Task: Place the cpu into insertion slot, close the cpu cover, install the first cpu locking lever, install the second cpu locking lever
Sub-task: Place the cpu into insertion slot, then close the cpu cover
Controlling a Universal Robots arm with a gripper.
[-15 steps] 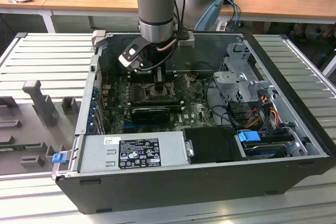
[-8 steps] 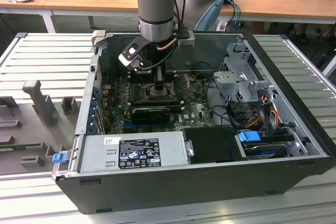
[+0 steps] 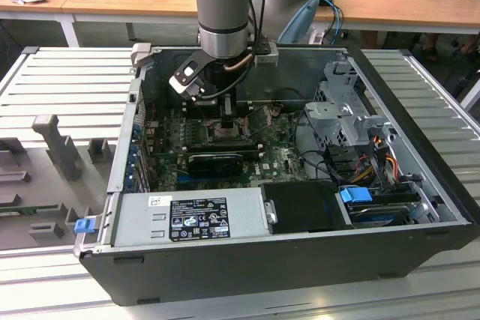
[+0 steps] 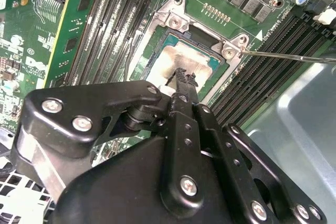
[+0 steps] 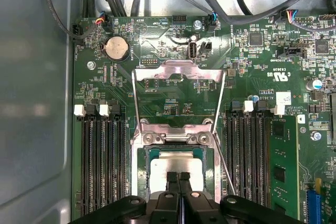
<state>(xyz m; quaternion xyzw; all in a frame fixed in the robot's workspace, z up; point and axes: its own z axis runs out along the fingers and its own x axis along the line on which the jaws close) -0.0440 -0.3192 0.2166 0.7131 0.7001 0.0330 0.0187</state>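
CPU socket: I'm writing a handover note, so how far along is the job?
Done: the cpu lies in the insertion slot. In hand: the gripper sits over the cpu's face, fingers together. Left: the cpu cover lies folded back open, and a thin locking lever stands free beside the slot, not latched.

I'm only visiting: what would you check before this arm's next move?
1. cpu lies in the insertion slot: ok.
2. cpu seated flat: cannot tell.
3. cpu cover closed: not ok, it is folded back open.
4. locking lever latched: not ok, it stands free.
5. gripper shut, tips at the cpu: ok.
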